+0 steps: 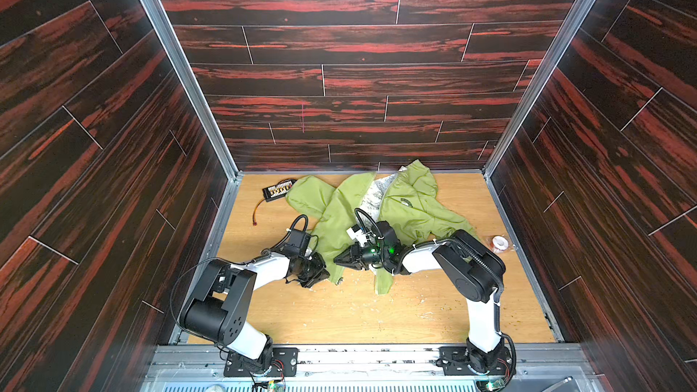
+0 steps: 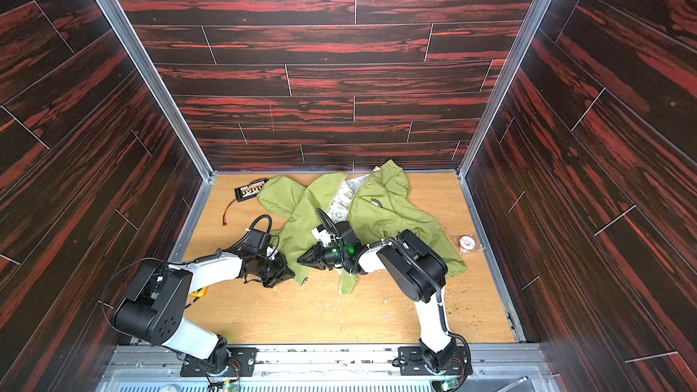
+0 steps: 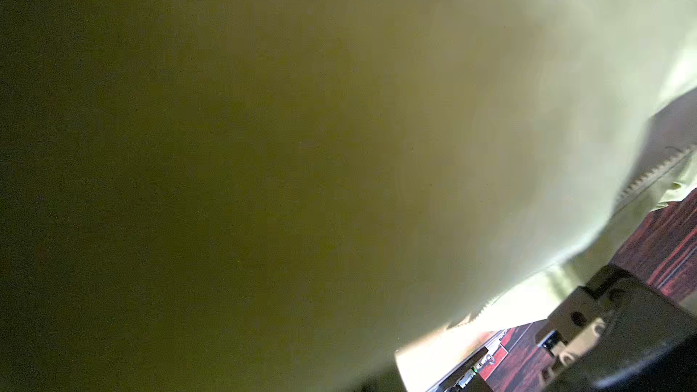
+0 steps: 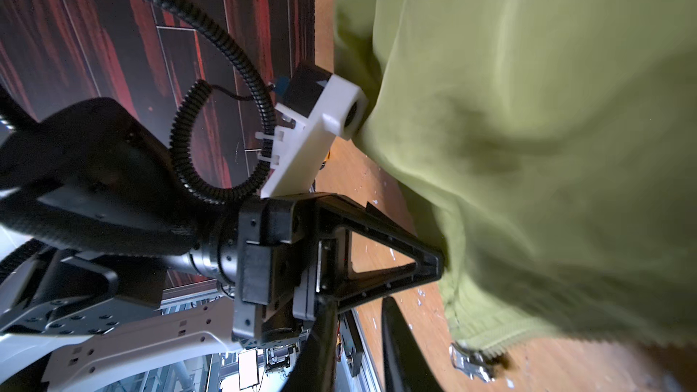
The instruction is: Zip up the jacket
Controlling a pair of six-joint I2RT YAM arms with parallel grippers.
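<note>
Nearest, bare wooden table (image 1: 377,314), flecked with pale crumbs. Just beyond, at the left gripper (image 4: 439,262): pressed together, pinching the front edge of the jacket (image 1: 418,216) close to the hem, with green cloth draped over its wrist camera and filling that view. Facing it almost tip to tip, at the right gripper (image 1: 337,260): spread a little, fingers (image 4: 399,341) apart with only table and rail seen between them, nothing held, poised over the jacket's lower front; touching the cloth or not, impossible to tell. Just beside the pinch, a metal zipper slider (image 4: 471,363), lying on the wood at the end of the toothed edge. Farther back, from mid-table to the rear wall, the olive jacket itself: crumpled, front open, pale printed lining (image 1: 377,192) showing between the flaps. By the right edge, a roll of tape (image 1: 500,243). In the far left corner, a black connector strip (image 1: 279,188) with an orange lead.
</note>
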